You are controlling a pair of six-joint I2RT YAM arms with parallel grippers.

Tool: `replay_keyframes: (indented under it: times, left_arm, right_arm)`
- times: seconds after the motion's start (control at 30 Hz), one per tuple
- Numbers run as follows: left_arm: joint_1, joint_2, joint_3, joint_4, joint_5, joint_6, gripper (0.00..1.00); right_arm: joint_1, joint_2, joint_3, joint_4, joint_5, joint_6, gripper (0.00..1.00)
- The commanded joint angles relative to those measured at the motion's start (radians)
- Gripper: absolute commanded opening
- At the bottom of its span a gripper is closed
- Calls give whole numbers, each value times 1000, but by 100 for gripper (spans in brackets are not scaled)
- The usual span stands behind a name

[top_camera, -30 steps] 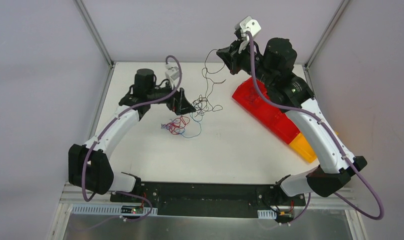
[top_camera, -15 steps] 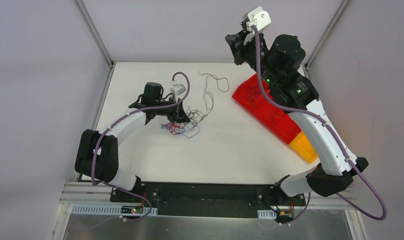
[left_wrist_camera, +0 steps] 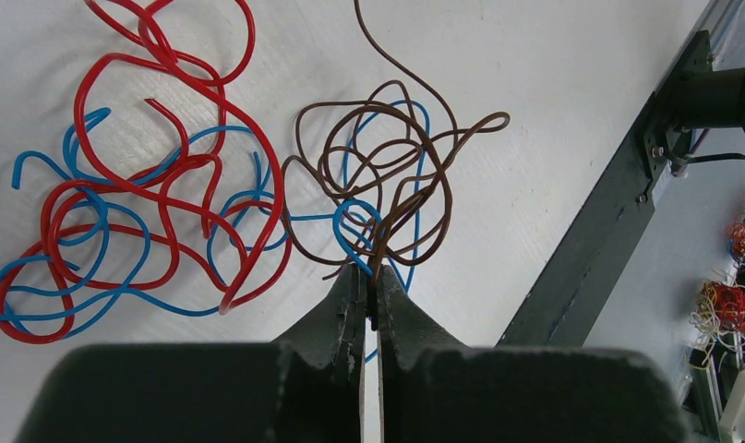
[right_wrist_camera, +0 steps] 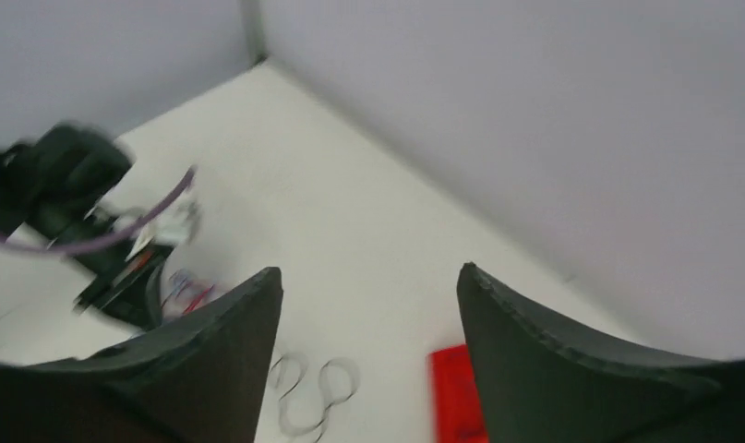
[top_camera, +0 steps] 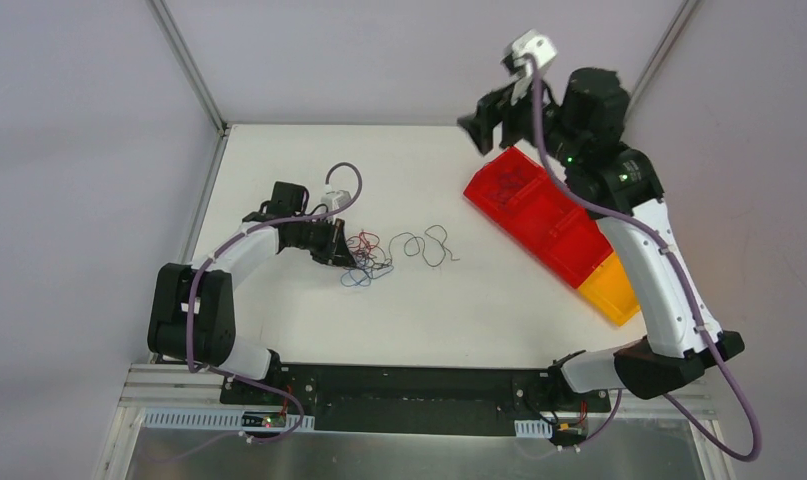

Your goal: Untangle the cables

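One dark strand (top_camera: 427,243) lies spread out at the centre of the overhead view, right of the knot; whether it is fully free I can't tell. The other cables (top_camera: 367,258), left of centre, are tangled: red wire (left_wrist_camera: 165,175), blue wire (left_wrist_camera: 73,157) and brown wire (left_wrist_camera: 387,175) loop through each other. The left gripper (left_wrist_camera: 368,281) pinches the brown wire, its jaws almost closed. The right gripper (right_wrist_camera: 368,286) hangs wide open and empty at upper right, near the red bin (top_camera: 524,205).
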Motion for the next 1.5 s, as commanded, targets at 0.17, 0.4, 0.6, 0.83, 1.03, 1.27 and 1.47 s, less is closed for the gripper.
replay_keyframes:
  times: [0.17,0.4,0.6,0.83,1.03,1.27,1.47]
  left_arm:
    - [-3,15,92,-106,-6,43,0]
    - [-3,43,113,-110,-17,43,0]
    - [-3,40,121,-112,-32,17,0]
    - [20,-35,79,-178,-32,36,0]
    - [97,-70,81,-422,-82,286,0]
    - [157,18,109,-542,-196,485,0]
    - [189,122,164,-542,-209,470,0]
  right_arm:
    - [5,132,-408,-268,-334,87,97]
    - [78,406,-369,-126,-340,209,99]
    - [171,603,-300,-69,-179,228,93]
    - [181,660,-277,-85,102,148,7]
    - [129,451,-371,21,301,51,0]
    - [29,260,-172,35,314,129,0]
    - [10,188,-24,42,326,159,0]
